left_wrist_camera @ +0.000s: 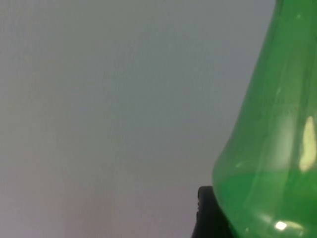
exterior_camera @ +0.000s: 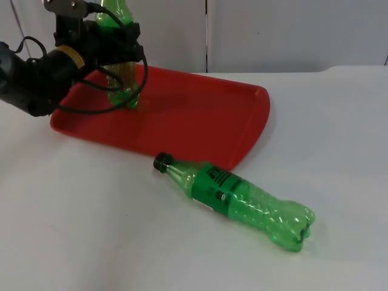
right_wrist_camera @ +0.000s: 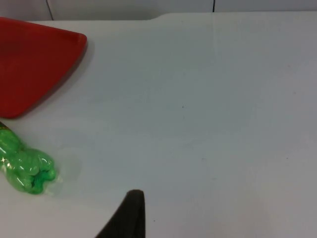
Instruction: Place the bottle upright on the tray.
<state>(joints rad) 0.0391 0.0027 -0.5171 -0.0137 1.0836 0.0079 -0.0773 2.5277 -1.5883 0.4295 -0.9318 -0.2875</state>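
A green plastic bottle [exterior_camera: 125, 90] stands upright on the back left part of the red tray [exterior_camera: 200, 121]. My left gripper [exterior_camera: 115, 45] is shut on its middle, and the bottle's green wall [left_wrist_camera: 267, 148] sits close against a black fingertip [left_wrist_camera: 208, 213]. A second green bottle [exterior_camera: 242, 203] with a black cap [exterior_camera: 161, 162] and a green label lies on its side on the white table, just in front of the tray. Its bumpy base [right_wrist_camera: 25, 168] points away from the tray. My right gripper [right_wrist_camera: 130, 214] waits over bare table beside that base.
The tray's rounded corner [right_wrist_camera: 44, 64] lies just behind the lying bottle. The grey partition wall [exterior_camera: 273, 30] closes the table behind the tray. White table top [exterior_camera: 339, 133] stretches to the right and front.
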